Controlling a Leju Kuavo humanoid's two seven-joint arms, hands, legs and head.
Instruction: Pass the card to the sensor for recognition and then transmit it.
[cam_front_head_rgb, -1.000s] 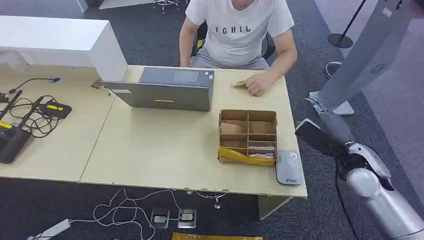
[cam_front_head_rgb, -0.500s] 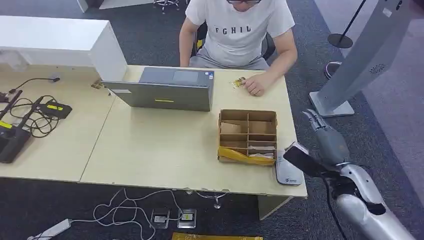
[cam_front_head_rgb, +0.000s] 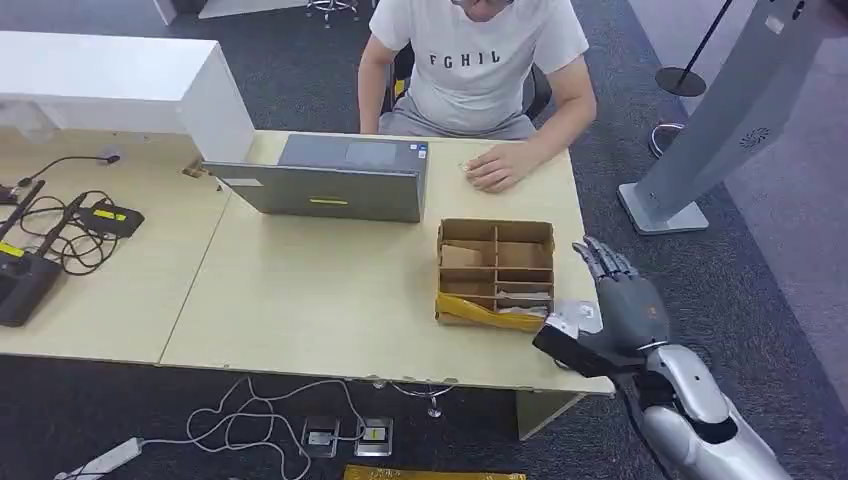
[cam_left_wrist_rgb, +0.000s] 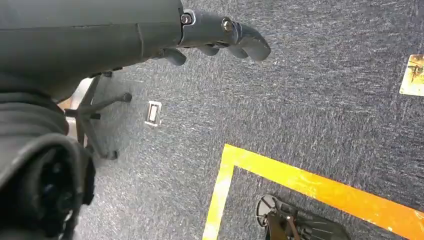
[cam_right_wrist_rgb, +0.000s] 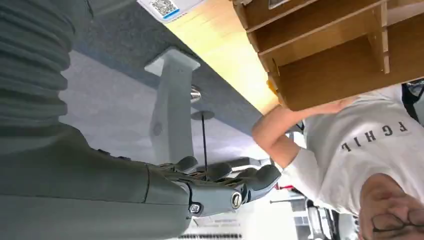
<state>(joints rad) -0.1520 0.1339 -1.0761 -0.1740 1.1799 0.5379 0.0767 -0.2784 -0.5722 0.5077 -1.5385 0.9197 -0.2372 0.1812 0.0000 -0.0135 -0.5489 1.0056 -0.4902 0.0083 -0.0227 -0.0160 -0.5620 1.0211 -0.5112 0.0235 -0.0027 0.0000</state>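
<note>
The grey card sensor (cam_front_head_rgb: 572, 314) lies flat at the table's front right corner, with a QR label (cam_right_wrist_rgb: 167, 7) on it. My right hand (cam_front_head_rgb: 610, 315) hovers over it, fingers stretched out toward the far side and dark thumb (cam_front_head_rgb: 568, 346) at the table edge. I see nothing in that hand. A cardboard organizer (cam_front_head_rgb: 495, 270) next to the sensor holds several cards (cam_front_head_rgb: 522, 297) in its front compartments. My left hand (cam_left_wrist_rgb: 220, 35) hangs over the carpet, fingers loosely bent, holding nothing.
A person in a white T-shirt (cam_front_head_rgb: 480, 70) sits at the far side, one hand (cam_front_head_rgb: 495, 170) flat on the table. A grey laptop (cam_front_head_rgb: 335, 180) stands behind the organizer. Cables and black devices (cam_front_head_rgb: 40, 250) lie at the left. A grey stand (cam_front_head_rgb: 700, 150) rises on the right.
My right hand has swung in from beside the table to above the sensor at the corner. The person's hand has slid left over the small yellowish card it was touching.
</note>
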